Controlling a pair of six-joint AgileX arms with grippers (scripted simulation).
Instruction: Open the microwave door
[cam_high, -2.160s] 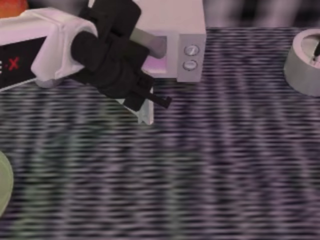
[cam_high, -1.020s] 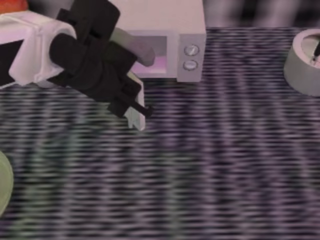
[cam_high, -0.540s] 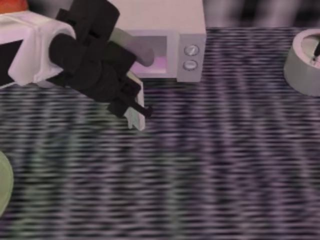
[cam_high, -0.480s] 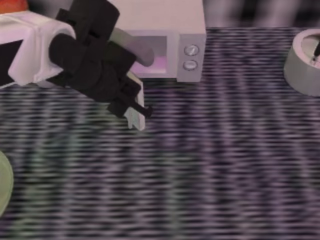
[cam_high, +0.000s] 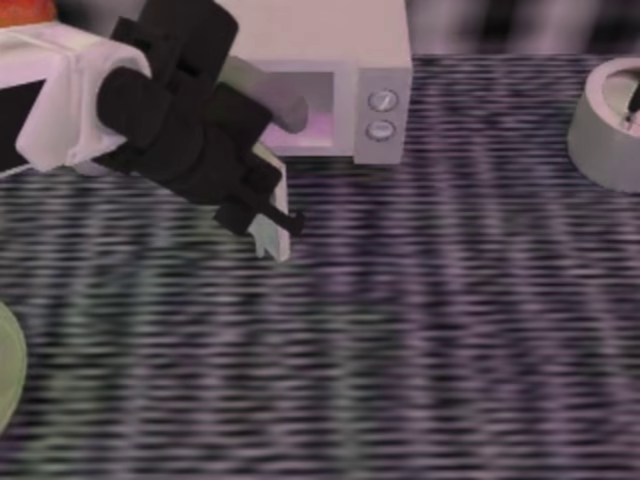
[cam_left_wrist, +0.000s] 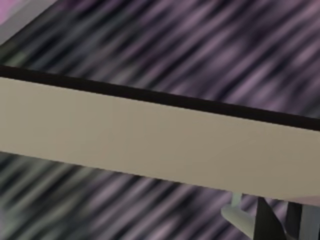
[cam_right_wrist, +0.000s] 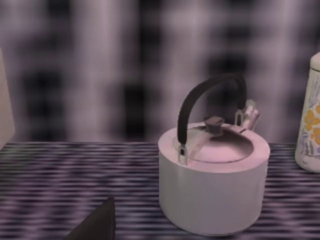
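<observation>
With the microwave door (cam_high: 272, 222) swung out, the microwave (cam_high: 340, 60) cavity is seen pinkish, seemingly empty. The door edge is apparently gripped by the left gripper (cam_high: 262, 212); no writing is legible.

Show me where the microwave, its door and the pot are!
microwave (cam_high: 340, 25): top view, on its flat roof.
door (cam_high: 275, 225): top view, on the swung-out panel's free end, below the left arm.
pot (cam_right_wrist: 212, 182): right wrist view, on its round side wall.

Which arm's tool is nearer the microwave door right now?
Left. The left tool is at the microwave door, which stands swung out in front of the microwave. The right tool appears in no view.
</observation>
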